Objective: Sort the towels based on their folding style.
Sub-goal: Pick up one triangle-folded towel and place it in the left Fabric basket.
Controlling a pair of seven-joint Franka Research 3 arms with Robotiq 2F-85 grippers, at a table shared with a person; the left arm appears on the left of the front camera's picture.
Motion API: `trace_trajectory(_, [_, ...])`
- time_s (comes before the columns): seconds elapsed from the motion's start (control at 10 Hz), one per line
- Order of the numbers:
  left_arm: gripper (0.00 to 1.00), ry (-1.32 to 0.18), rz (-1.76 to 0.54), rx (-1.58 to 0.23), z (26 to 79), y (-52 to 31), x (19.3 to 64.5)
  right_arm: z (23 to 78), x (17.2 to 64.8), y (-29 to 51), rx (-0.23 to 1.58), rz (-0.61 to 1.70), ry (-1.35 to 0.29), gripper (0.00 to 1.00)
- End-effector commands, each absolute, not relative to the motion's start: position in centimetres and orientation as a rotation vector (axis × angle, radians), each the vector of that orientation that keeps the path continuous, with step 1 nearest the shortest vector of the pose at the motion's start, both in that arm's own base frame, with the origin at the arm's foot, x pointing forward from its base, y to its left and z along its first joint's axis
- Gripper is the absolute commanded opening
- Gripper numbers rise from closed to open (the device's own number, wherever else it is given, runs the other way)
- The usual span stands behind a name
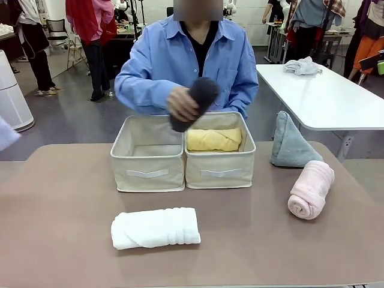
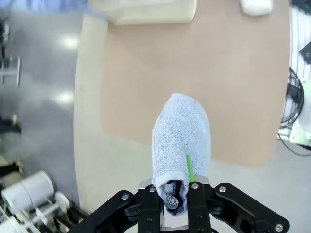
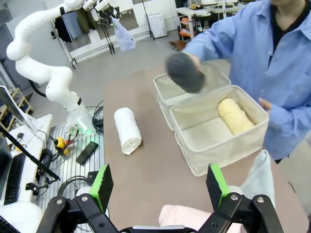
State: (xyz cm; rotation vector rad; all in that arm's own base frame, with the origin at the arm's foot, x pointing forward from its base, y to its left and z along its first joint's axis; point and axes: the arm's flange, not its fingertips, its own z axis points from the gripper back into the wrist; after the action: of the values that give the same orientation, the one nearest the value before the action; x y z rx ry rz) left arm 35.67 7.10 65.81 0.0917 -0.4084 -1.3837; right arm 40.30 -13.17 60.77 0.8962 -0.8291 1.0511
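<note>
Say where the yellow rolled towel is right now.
In the front view, the yellow rolled towel lies inside the right-hand beige box, near its far wall, just below the dark grey roll in the person's hand.

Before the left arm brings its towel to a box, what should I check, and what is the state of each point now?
1. Grip: left gripper shut on the pale blue terry towel: ok.
2. Folding style of that towel known: cannot tell; the wrist view shows one side of it.
3. Other arm: right gripper open, holding nothing: ok.
4. Way over the beige fabric boxes free: not ok; the person's hand holds a dark grey rolled towel above them.
5. Box for rolls marked: ok; the yellow rolled towel lies in the right box.
</note>
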Motion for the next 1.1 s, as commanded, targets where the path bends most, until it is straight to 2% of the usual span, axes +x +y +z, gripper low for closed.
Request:
trace_trajectory(0.0, [0.16, -0.435, -1.506, 0.054, 66.4, 3.3, 36.4, 60.8, 40.3, -13.1, 0.902, 1.056, -0.836, 1.0])
trace_trajectory(0.2, [0.16, -0.383, -1.623, 0.042, 66.2, -2.5, 38.2, 60.8, 40.3, -13.1, 0.902, 1.056, -0.836, 1.0])
trace_trajectory(0.5, [0.16, -0.318, -1.67, 0.053, 66.1, -8.1, 40.1, 60.8, 40.3, -13.1, 0.902, 1.056, -0.836, 1.0])
trace_trajectory(0.6, [0.16, -0.314, -1.613, 0.105, 66.0, -8.4, 40.3, 60.8, 40.3, -13.1, 0.902, 1.056, -0.836, 1.0])
trace_trajectory(0.7, [0.16, -0.326, -1.592, 0.066, 65.9, -7.5, 40.5, 60.8, 40.3, -13.1, 0.902, 1.056, -0.836, 1.0])
trace_trajectory(0.8, [0.16, -0.32, -1.673, 0.066, 64.9, -9.0, 40.1, 60.8, 40.3, -13.1, 0.902, 1.056, -0.836, 1.0])
trace_trajectory(1.0, [0.16, -0.32, -1.673, 0.066, 64.9, -9.0, 40.1, 60.8, 40.3, -13.1, 0.902, 1.056, -0.836, 1.0])
